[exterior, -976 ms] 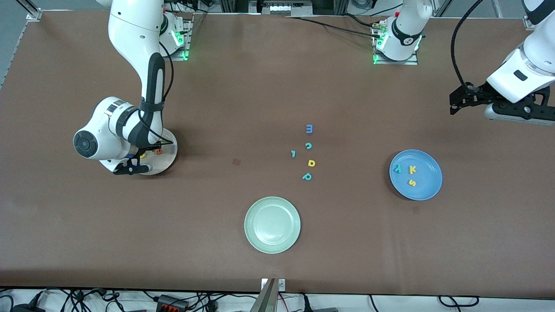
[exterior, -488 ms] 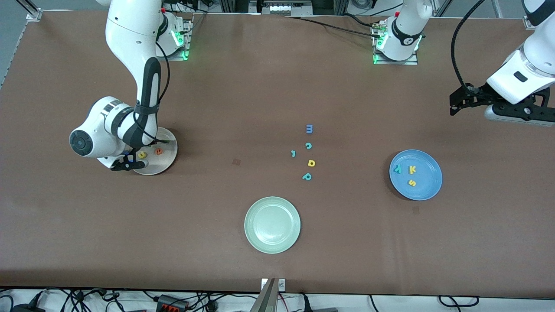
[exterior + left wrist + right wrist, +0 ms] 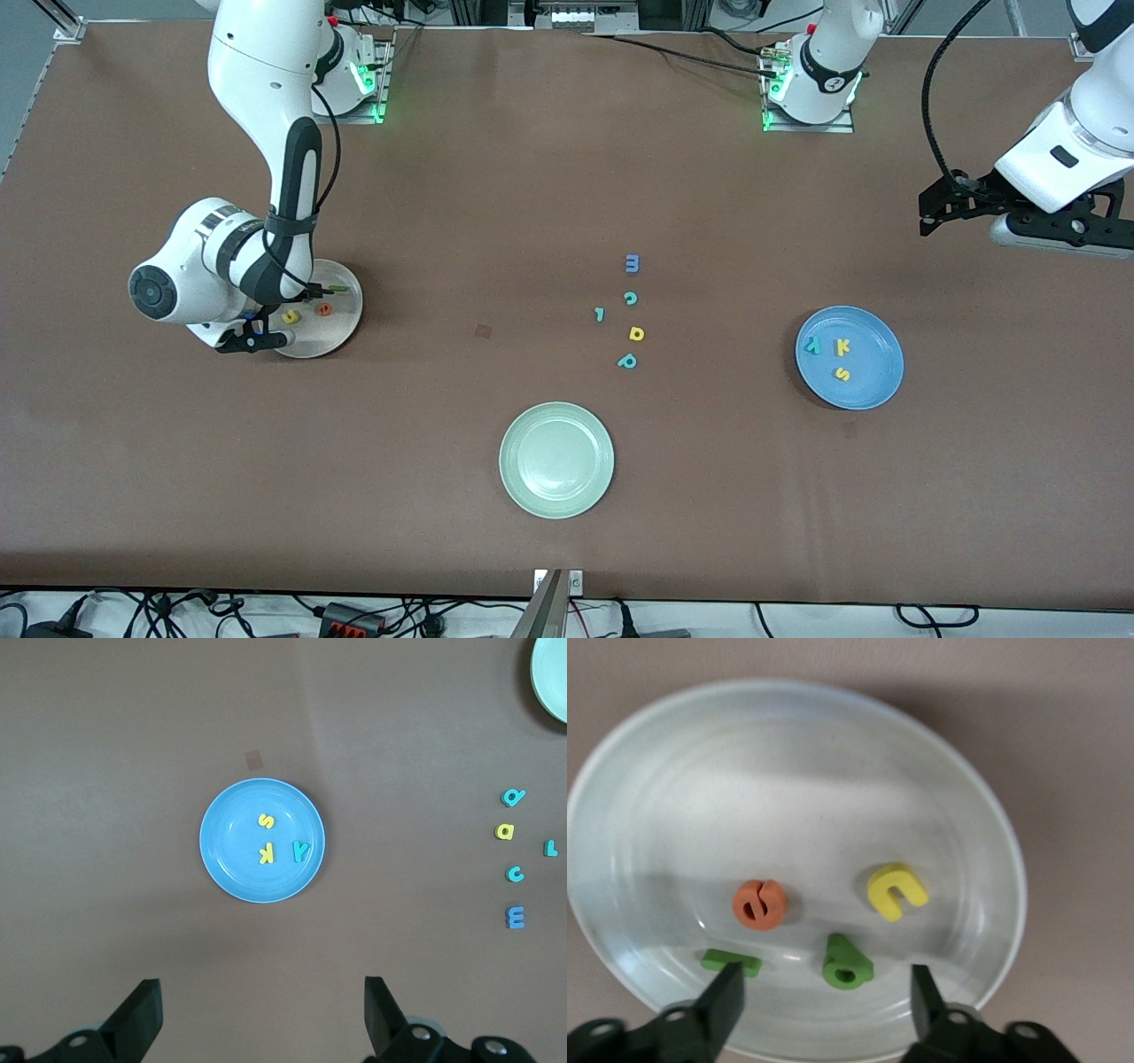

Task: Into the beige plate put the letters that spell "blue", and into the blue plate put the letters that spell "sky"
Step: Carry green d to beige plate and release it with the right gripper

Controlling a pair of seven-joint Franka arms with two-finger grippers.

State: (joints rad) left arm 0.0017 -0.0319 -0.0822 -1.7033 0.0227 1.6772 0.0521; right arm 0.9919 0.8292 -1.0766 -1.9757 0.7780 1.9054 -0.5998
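Hovering wide-open over the beige plate (image 3: 341, 330) rim, apparently empty: right gripper (image 3: 824, 1001); left gripper (image 3: 261, 1014) open, waiting

No printed label, brand or number is showing legibly; the only readable signs are the small foam toy letters themselves. A yellow s (image 3: 841, 374), a yellow k (image 3: 842, 347) and a teal y (image 3: 811, 346) are lying in the round blue plate (image 3: 877, 390), while an orange e (image 3: 760, 904), a yellow u (image 3: 897, 889), a green b-shape (image 3: 847, 963) and a green bar l (image 3: 732, 962) are lying in the round beige plate (image 3: 673, 780). On the bare brown table, a blue m (image 3: 632, 263), a teal c (image 3: 630, 299), a small teal l (image 3: 600, 314), a yellow d-shape (image 3: 636, 333) and a teal p-shape (image 3: 627, 361) are sitting loose.
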